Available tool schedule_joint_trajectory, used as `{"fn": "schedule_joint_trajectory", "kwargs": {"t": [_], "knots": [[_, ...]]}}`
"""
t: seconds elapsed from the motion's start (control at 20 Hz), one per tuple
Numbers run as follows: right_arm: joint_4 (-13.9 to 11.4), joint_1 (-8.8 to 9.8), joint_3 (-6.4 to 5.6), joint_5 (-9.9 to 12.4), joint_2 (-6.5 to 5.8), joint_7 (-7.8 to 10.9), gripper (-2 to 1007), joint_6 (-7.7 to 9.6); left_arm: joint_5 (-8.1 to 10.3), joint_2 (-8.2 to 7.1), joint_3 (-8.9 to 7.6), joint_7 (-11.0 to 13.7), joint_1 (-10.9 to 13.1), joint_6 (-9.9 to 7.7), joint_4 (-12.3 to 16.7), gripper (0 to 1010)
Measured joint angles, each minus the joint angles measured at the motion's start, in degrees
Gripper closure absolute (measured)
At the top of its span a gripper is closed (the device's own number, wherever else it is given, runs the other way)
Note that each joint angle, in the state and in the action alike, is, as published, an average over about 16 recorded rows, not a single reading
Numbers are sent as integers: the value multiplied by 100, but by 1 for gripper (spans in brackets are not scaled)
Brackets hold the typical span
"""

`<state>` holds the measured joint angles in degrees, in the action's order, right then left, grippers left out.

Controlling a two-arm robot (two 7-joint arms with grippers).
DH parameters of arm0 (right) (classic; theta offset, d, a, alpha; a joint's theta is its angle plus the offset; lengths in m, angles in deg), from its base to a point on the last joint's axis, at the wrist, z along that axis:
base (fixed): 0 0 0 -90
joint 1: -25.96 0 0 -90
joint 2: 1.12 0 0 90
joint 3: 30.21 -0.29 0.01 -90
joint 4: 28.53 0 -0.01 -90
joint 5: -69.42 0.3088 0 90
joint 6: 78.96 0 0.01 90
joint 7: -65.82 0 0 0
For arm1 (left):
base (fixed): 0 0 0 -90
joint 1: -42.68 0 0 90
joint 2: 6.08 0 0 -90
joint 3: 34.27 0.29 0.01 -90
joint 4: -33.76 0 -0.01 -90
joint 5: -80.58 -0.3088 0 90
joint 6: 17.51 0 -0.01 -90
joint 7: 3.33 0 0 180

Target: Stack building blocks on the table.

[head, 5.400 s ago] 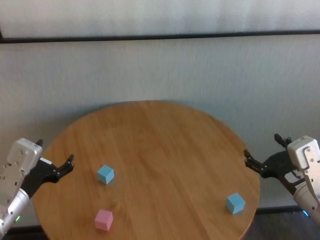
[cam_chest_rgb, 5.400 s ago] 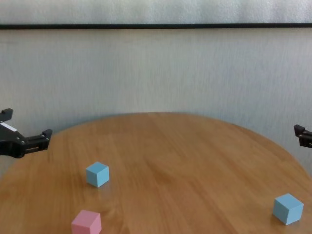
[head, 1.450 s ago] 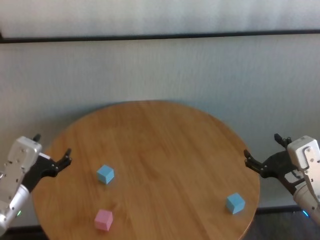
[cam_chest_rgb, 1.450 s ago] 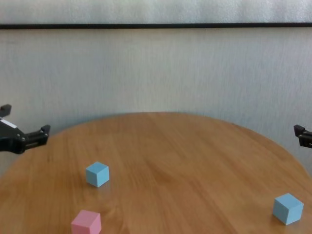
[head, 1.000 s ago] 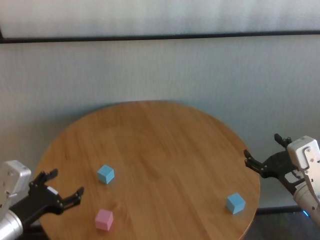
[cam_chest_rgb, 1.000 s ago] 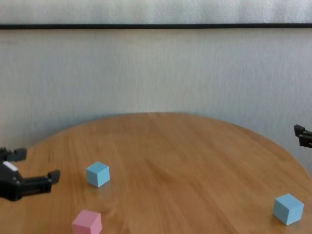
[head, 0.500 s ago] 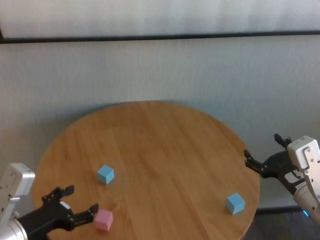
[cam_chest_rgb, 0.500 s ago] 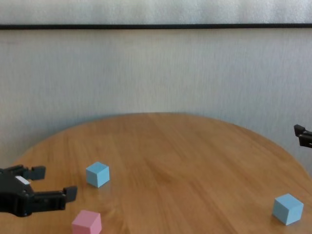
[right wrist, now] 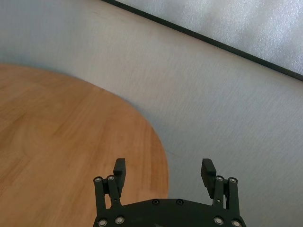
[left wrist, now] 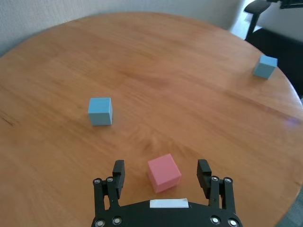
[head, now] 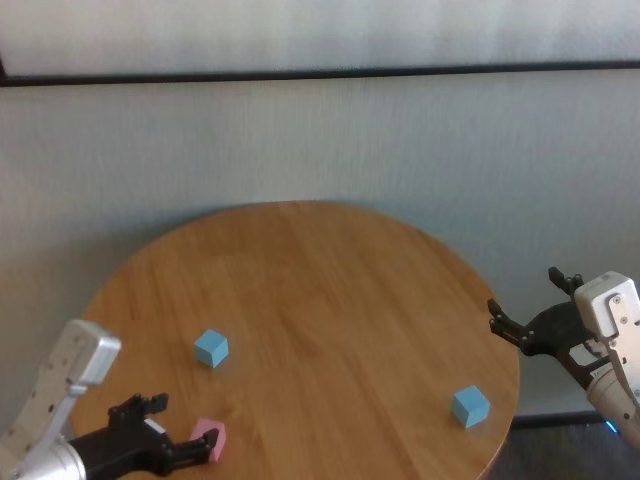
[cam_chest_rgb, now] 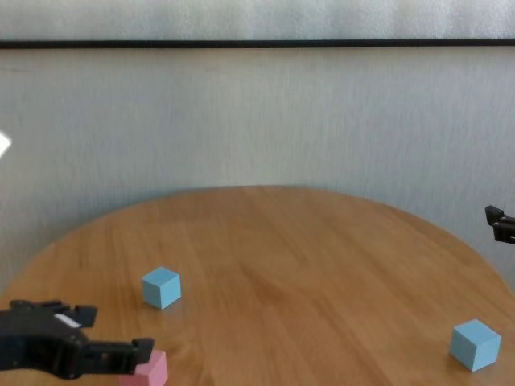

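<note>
large round bench (head: 330,290) with a warm light-brown wood-grain top, in front of a pale grey wall with a dark horizontal stripe. all positions below are given against the bench.

left arm: white-cased forearm reaching in over the bench's near left edge. left pincer (left wrist: 161,174) black, jaws spread wide, holding nothing. in the left wrist view the small pale pink matte cube (left wrist: 164,172) sits between the two fingers, a gap visible on each side, so no contact seen. in the head view the same left pincer (head: 178,438) is low over the bench top at its near left rim, one fingertip just beside the pink cube (head: 209,440). chest view agrees: left pincer (cam_chest_rgb: 113,347) level with the pink cube (cam_chest_rgb: 153,368), which is partly hidden behind the finger.

right arm: parked off the bench, just beyond its right edge. right pincer (head: 527,305) black, jaws wide apart, nothing between them; the right wrist view shows only the bench rim and the wall past the fingers.

cubes, all resting flat on the bench top, none stacked:
- pink cube: near left part, close to the near rim.
- first small light blue matte cube (head: 211,348): left part, a little farther in from the rim than the pink cube, apart from it.
- second small light blue matte cube (head: 470,406): near right part, close to the right rim, well apart from the other two.
</note>
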<state>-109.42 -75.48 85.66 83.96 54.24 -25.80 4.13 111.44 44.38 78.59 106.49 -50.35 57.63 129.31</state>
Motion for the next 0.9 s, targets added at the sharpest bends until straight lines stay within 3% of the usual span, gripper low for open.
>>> {"fn": "schedule_joint_trajectory", "kwargs": {"t": [0.25,0.45,0.9], "knots": [[0,0,0,0,0,0,4,0,-97,110,77,-159,-106,-591,222,11],[0,0,0,0,0,0,4,0,-168,206,116,-287,-159,-963,353,11],[0,0,0,0,0,0,4,0,-303,412,101,-601,-126,-1532,471,11]]}}
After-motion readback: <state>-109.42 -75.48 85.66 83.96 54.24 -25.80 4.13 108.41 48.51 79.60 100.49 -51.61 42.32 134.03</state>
